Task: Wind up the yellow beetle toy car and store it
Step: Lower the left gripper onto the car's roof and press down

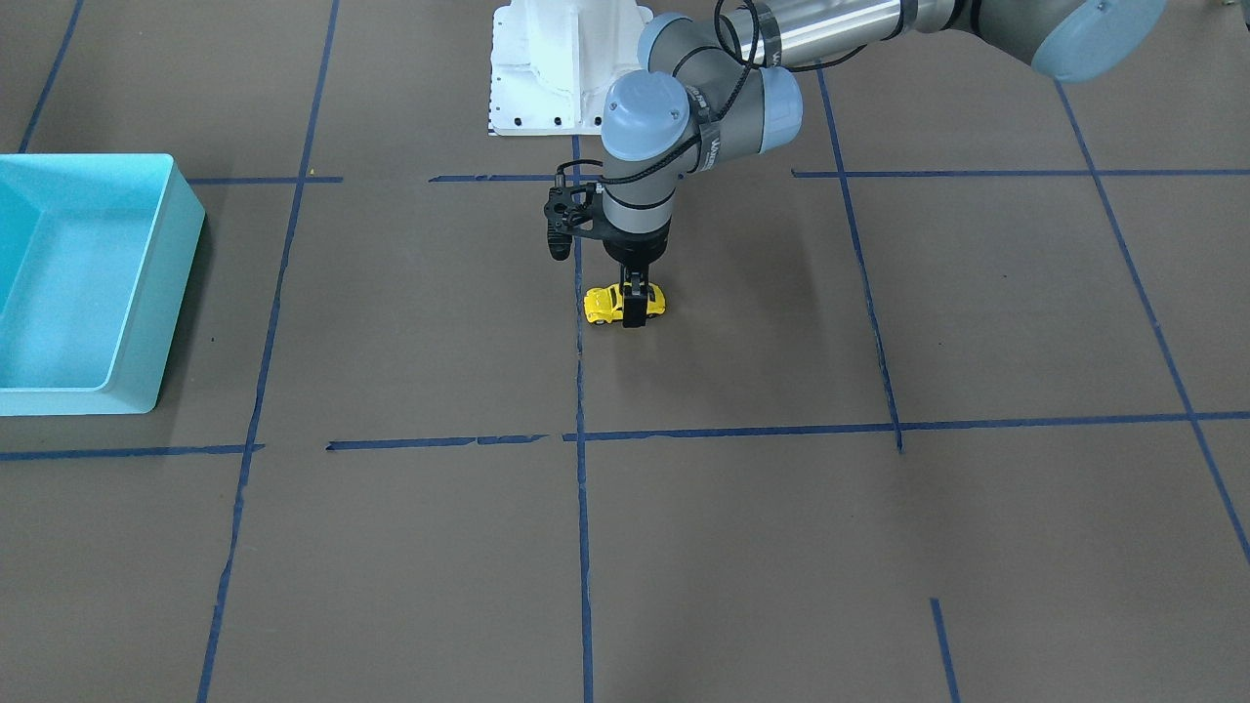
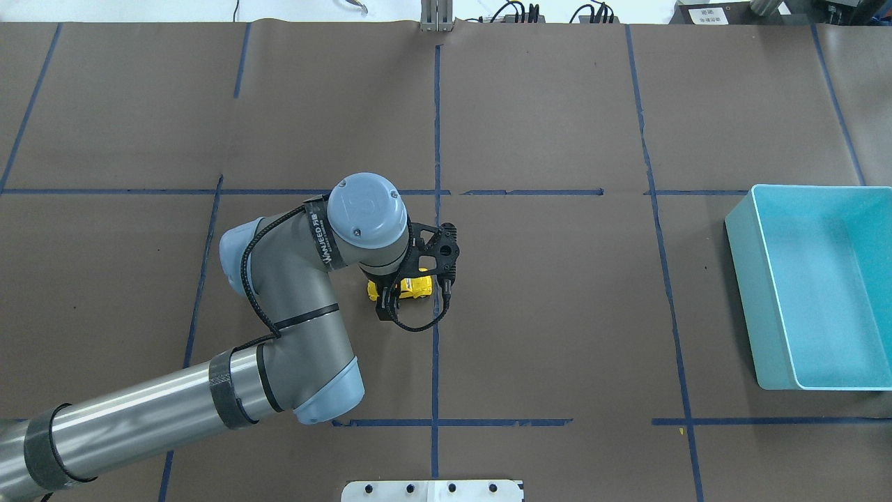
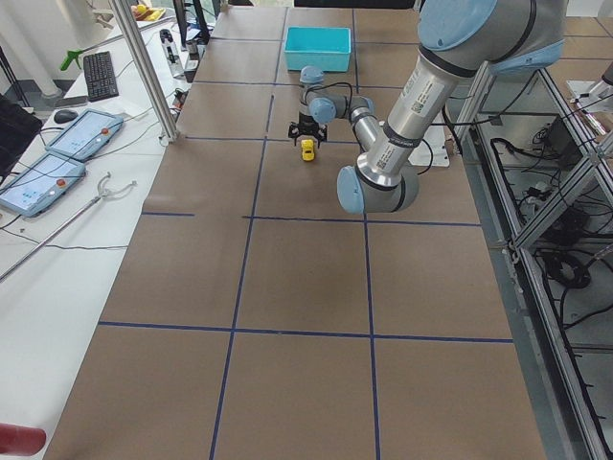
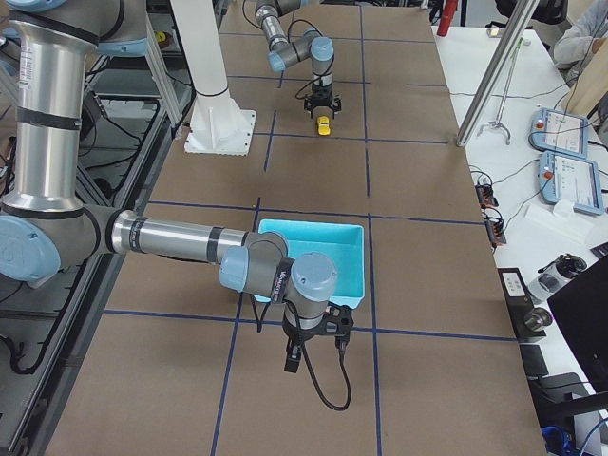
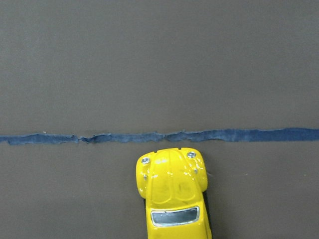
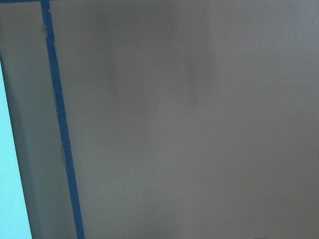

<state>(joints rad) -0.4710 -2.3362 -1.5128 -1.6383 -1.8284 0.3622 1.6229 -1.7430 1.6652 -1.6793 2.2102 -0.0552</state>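
Tiny bright yellow beetle toy car [image 1: 604,305], rounded body and dark windows, upright on its wheels on the brown paper table cover [image 1: 742,547], near the table's middle. Just beside a blue tape line [image 5: 159,135], nose toward it and a little short of it in the left wrist view.

Straddling the car from above: the black two-finger left gripper [image 1: 635,305], pointing straight down. One of its fingers [image 1: 635,316] at the side facing the front camera, overlapping the yellow body there. The other at the side nearer the robot, seen in the overhead view. Opening wide, well over the car's width. Not pressed tight on the car.

Well apart, toward the robot's right: open rectangular light blue plastic bin [image 2: 744,300], flat on the same cover.

Near that bin's corner, seen only from the right-end camera: the right gripper [image 4: 325,332], low over the bare cover. Fingers apart.
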